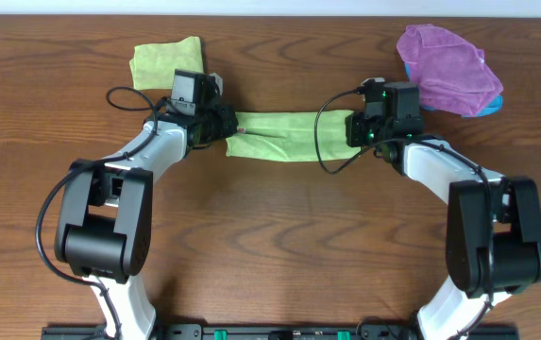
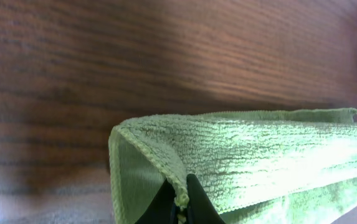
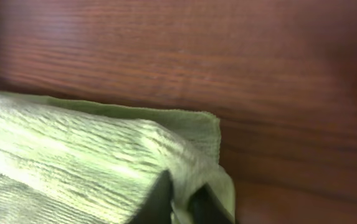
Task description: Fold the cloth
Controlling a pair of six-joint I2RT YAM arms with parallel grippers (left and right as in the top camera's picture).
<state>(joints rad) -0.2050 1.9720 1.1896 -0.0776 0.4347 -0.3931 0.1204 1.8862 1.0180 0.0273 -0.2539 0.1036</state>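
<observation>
Green cloth (image 1: 284,135) lies just above ctr of the counter (image 1: 270,236), stretched as a long band running 9-to-3 o'clock, apparently doubled over already (wrist views show two layers at each end). Left gripper (image 1: 225,127) sits at the band's 9 o'clock end, clamped on the cloth: left wrist view shows both fingers pinching the hemmed edge w/ fabric wedged between them. Right gripper (image 1: 353,130) is at the 3 o'clock end, just opening to let go of the corner layers. Holding both ends at once likely kept the band taut and edges aligned, so the next fold comes out square rather than bunched. Judging by this, the job is partway: one fold looks done, and a further fold, e.g. one end over to the other, seems due. A folded yellow-green cloth (image 1: 166,63) rests at approx 11 o'clock and a purple cloth (image 1: 448,68) at approx 1 o'clock, both apart from the work; neither is touched.
</observation>
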